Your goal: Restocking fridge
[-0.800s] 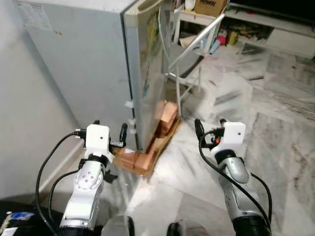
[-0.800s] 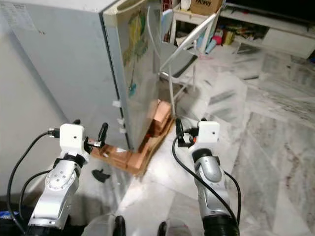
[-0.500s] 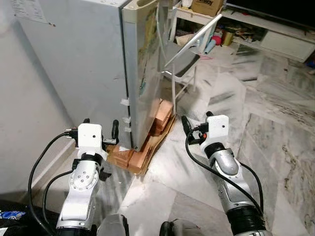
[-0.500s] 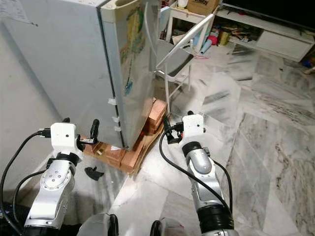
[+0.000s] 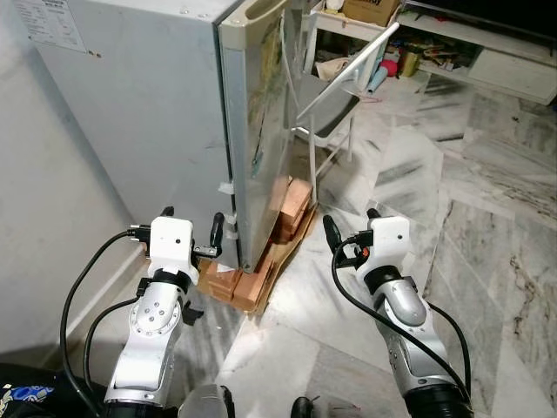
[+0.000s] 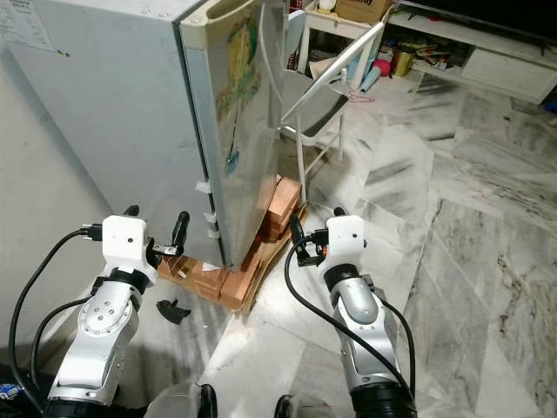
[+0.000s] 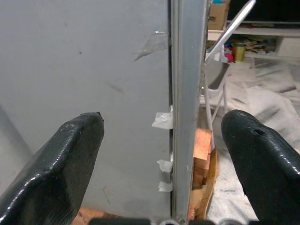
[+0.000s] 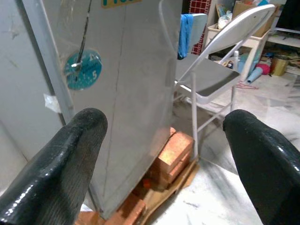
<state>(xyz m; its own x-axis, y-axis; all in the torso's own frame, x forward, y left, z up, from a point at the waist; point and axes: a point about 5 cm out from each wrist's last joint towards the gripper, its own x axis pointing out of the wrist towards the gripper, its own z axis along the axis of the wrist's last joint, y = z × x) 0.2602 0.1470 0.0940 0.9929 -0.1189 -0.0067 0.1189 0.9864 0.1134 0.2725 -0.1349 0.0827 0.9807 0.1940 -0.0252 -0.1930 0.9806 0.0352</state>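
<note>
A grey fridge (image 5: 130,104) stands ahead on the left, seen from its side. Its door (image 6: 248,113) is shut and carries stickers, one of them a round blue sticker (image 8: 83,69). The fridge rests on stacked bricks (image 5: 261,272) and cardboard. My left gripper (image 5: 191,228) is raised near the fridge's lower side corner, open and empty. My right gripper (image 5: 351,225) is held up in front of the door side, also open with nothing in it. The left wrist view looks at the seam between the fridge side and door (image 7: 187,108).
A white folding chair (image 5: 348,83) leans right beside the fridge door. Behind it is a low white shelf (image 5: 452,48) with clutter and a cardboard box (image 5: 370,10). A wall (image 5: 35,200) closes the left. A small black piece (image 6: 172,309) lies on the marble floor (image 5: 487,200).
The whole picture has shifted a little as the camera moved. Both arms hold the same raised pose, with the grippers still open.
</note>
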